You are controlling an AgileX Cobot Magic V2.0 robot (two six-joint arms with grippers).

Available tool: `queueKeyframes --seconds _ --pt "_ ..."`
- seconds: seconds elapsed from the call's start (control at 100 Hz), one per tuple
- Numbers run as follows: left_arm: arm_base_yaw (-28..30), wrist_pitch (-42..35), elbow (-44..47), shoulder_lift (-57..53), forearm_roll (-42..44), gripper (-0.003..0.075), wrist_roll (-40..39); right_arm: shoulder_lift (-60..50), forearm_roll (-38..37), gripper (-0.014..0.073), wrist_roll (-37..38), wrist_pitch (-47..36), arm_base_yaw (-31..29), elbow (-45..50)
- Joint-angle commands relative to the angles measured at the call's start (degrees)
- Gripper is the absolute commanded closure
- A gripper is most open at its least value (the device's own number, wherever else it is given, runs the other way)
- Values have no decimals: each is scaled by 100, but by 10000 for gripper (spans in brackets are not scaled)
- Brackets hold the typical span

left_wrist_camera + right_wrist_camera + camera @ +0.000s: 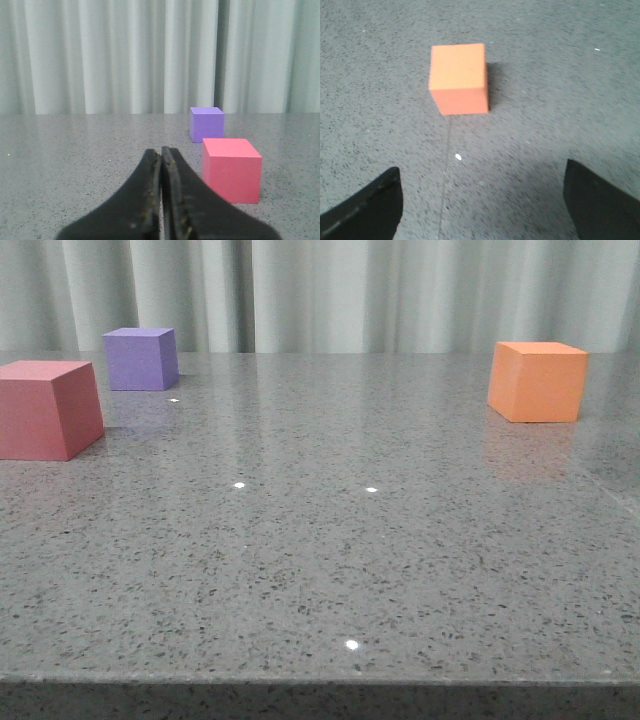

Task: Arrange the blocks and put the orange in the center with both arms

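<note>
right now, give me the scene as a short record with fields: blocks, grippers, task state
surface: grey speckled table, curtain behind
orange block: far right, alone, upright
red-pink block: left edge, nearer the camera
purple block: left, behind the red-pink one, apart from it
left gripper: shut, empty, short of the red-pink block
right gripper: open, empty, above the table with the orange block ahead
task state: no block held; orange not yet between the other two

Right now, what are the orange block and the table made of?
The orange block looks like foam or painted wood, I can't tell which: its plain faces are matte, with sharp edges and no shine. The table looks like polished speckled grey stone, maybe quartz or granite: it shows light glints and a faint reflection of the block.
</note>
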Motion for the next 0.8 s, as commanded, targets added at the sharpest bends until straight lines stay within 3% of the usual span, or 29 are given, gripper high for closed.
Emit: queueKeyframes --seconds 0.0,0.45,0.79 --pt "0 -469 249 -165 -20 739 -41 452 7 -50 -66 -126 62 -593" --pt "0 -469 249 -165 -20 739 -41 2586 7 -50 -113 615 75 -2591" --pt "0 -469 249 -165 -20 739 -41 3113 49 -50 -411 560 183 -2922"
